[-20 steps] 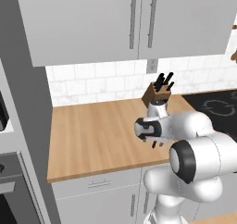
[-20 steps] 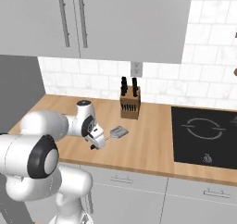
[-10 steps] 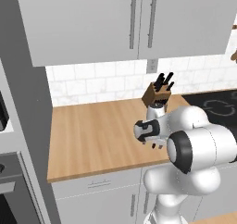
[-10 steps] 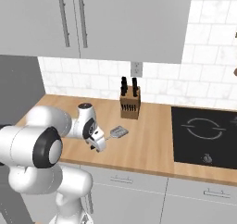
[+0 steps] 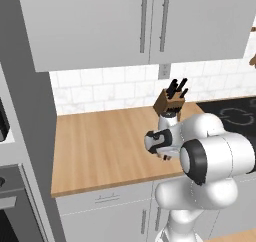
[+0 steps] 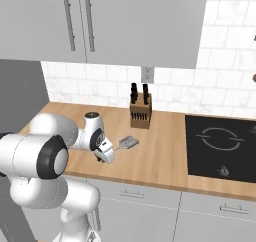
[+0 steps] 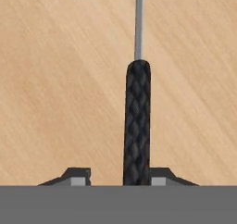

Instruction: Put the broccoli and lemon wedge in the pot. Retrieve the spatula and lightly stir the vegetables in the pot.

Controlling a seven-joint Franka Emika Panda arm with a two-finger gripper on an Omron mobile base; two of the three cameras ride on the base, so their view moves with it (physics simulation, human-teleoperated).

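My gripper (image 7: 119, 176) hangs low over the wooden counter (image 7: 55, 79), and in the hand view my two finger tips (image 7: 76, 177) stand either side of the black handle of the spatula (image 7: 137, 121). The handle runs straight up the middle of that view, between the tips and away from me, so its long axis lies square across the line along which my jaws shut. The right tip looks to be touching the handle; the left stands a little apart from it. My jaws are part-way in, neither spread wide nor pressed together, and I cannot tell whether they have a firm pinch on the handle yet.

Beyond the handle a thin grey shank carries on to the top edge of the hand view. In the right base view the gripper (image 6: 106, 153) sits near the front edge of the counter and the spatula's flat silver head (image 6: 128, 142) lies on the wood just past it, towards the knife block (image 6: 140, 113) and the black cooktop (image 6: 220, 146). I judge that the handle is between the tips, though nearer the right one, so what remains is to close fully on it before lifting.
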